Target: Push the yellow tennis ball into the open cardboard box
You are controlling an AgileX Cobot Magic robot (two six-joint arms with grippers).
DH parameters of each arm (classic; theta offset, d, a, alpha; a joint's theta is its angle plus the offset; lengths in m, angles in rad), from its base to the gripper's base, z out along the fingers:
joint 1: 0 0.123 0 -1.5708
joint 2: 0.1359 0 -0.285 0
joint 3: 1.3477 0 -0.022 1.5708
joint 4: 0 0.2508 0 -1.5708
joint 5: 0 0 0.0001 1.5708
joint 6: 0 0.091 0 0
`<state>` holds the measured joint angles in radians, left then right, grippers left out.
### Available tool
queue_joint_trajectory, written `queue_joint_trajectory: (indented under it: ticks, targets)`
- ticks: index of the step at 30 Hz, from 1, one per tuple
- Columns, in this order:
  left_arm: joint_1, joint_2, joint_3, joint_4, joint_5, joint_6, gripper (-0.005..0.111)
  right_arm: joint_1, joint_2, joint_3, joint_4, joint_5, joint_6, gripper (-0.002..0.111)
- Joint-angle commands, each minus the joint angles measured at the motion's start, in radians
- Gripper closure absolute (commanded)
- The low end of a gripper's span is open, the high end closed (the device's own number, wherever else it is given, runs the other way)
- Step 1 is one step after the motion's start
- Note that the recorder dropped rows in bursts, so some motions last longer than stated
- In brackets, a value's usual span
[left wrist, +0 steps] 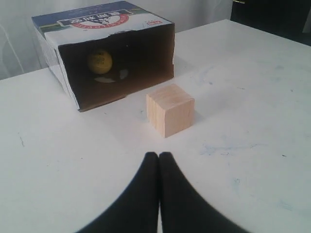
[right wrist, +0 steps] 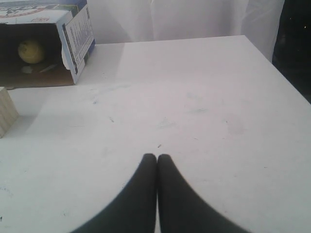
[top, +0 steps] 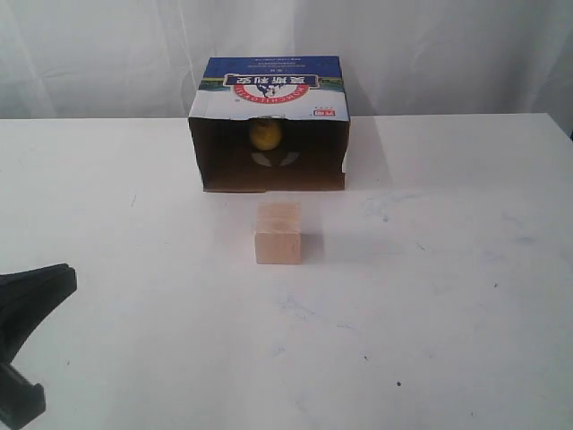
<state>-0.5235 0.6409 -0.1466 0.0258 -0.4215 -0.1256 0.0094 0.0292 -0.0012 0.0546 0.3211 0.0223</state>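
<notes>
The yellow tennis ball (top: 265,134) lies inside the open cardboard box (top: 269,90), deep in its dark interior; both wrist views show the ball (left wrist: 100,61) (right wrist: 31,51) in there too. The box (left wrist: 104,22) (right wrist: 73,34) lies on its side with the opening towards me and the blue, white and red print on top. My left gripper (left wrist: 158,155) is shut and empty, well short of the box, with the wooden cube between them. In the exterior view the left gripper (top: 31,296) shows at the lower left edge. My right gripper (right wrist: 156,157) is shut and empty over bare table.
A pale wooden cube (top: 277,233) stands on the white table (top: 448,269) just in front of the box opening, also seen as the cube (left wrist: 170,109) (right wrist: 6,114). A white curtain hangs behind. The table's far edge and right corner (right wrist: 252,43) are visible.
</notes>
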Motion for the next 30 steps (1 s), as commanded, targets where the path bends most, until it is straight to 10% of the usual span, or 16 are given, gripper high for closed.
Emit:
queue_joint_trajectory:
  ticks: [1,15,30]
  targets:
    - [-0.007,-0.131,0.039,0.003,0.11,-0.006,0.107,0.002,-0.005,0.001,-0.005,-0.009,0.003,0.108]
    - [-0.007,-0.572,0.147,-0.102,0.343,-0.085,0.107,0.002,-0.005,0.001,-0.003,-0.009,0.002,0.108]
    - [-0.007,-0.641,0.147,-0.122,0.453,-0.085,0.107,0.002,-0.005,0.001,-0.003,-0.009,0.002,0.108]
